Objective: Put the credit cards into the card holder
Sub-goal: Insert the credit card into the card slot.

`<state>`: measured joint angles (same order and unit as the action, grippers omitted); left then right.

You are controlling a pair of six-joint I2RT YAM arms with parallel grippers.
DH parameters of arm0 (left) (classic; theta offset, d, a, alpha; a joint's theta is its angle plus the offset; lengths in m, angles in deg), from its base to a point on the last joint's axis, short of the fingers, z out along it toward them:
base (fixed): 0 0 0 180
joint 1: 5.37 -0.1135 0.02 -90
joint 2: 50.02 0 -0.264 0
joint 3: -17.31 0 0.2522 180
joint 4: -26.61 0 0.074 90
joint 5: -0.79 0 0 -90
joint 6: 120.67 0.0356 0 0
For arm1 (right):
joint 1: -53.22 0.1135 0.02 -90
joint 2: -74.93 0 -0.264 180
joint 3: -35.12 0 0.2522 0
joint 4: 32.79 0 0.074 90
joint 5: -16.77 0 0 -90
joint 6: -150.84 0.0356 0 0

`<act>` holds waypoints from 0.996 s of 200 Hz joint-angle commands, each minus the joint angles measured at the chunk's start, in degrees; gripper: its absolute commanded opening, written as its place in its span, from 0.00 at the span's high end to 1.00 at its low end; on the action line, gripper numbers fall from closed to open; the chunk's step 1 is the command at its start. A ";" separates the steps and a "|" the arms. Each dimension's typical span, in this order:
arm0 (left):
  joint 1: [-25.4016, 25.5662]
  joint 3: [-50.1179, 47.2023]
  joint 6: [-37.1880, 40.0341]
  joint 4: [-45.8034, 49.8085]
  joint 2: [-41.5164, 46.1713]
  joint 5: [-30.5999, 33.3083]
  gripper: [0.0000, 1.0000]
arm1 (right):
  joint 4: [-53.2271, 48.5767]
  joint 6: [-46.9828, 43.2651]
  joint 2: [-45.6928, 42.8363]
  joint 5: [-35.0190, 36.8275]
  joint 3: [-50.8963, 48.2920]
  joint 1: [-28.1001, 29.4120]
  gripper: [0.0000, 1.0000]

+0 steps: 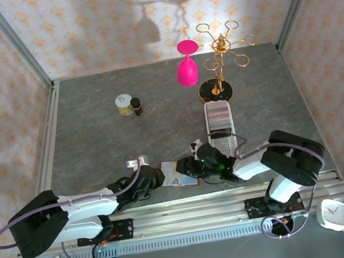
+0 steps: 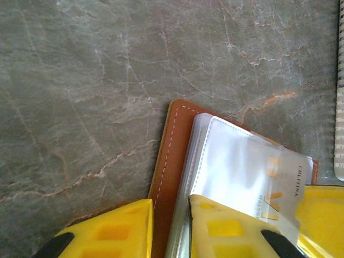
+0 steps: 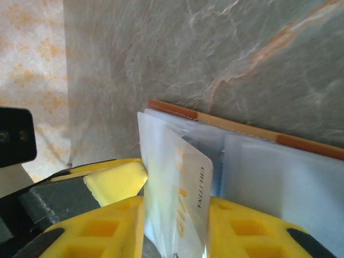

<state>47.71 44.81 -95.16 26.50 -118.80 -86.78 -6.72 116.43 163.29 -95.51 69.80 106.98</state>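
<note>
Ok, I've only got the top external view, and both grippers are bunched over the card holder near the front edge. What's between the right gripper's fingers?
Observer: A pale credit card printed VIP, standing upright in the right gripper, with the jaws apart on either side of it.
Operator: Is it in a pocket yet?
Observer: Partly. A clear plastic sleeve of the card holder overlaps part of its face.
Operator: And the left gripper?
Observer: The left gripper straddles the card holder's brown stitched edge. I can't tell whether it's pinching it.
</note>
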 commanded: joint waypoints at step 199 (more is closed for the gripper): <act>-0.77 -3.81 -0.17 1.17 -1.35 -4.68 0.54 | -19.08 -7.10 3.39 7.62 9.75 3.51 0.98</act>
<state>47.38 43.71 -95.29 23.79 -117.49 -88.37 -25.12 109.61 164.86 -87.80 78.44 109.56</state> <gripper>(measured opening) 0.465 0.050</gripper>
